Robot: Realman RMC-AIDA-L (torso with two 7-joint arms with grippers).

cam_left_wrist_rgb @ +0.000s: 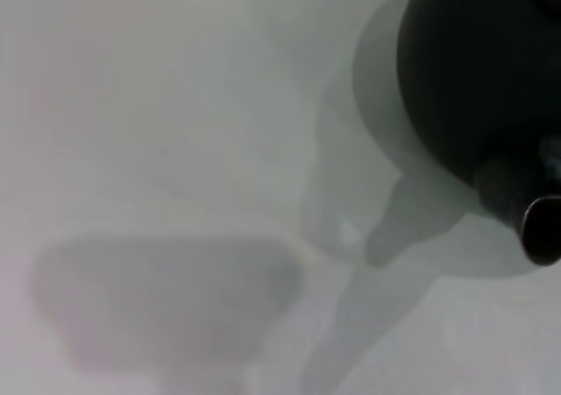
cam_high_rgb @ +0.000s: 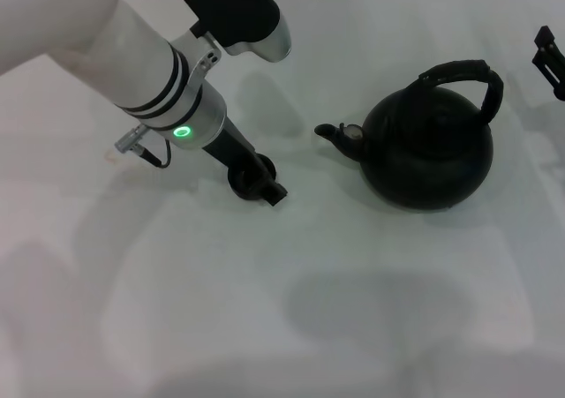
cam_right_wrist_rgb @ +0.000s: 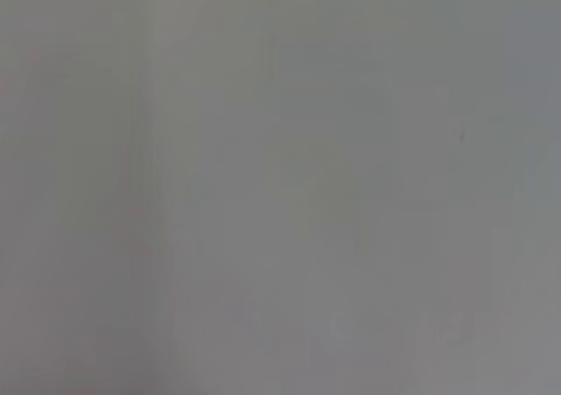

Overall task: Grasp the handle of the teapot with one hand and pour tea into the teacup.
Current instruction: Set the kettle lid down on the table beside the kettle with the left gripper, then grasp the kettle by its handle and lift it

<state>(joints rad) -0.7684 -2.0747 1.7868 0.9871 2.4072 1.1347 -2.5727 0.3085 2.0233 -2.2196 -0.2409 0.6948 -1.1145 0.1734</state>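
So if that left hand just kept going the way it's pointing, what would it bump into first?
Probably the teacup: the left hand slants down right at it and seems already on it. Past that lies only the white table.

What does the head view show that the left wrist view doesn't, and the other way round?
Only the head view shows the left gripper down at the teacup, the arched handle standing free over the teapot, and the right gripper at the far right edge. Only the left wrist view shows the spout's open silvery ring close up. Both show the teapot's black body resting on the white table.
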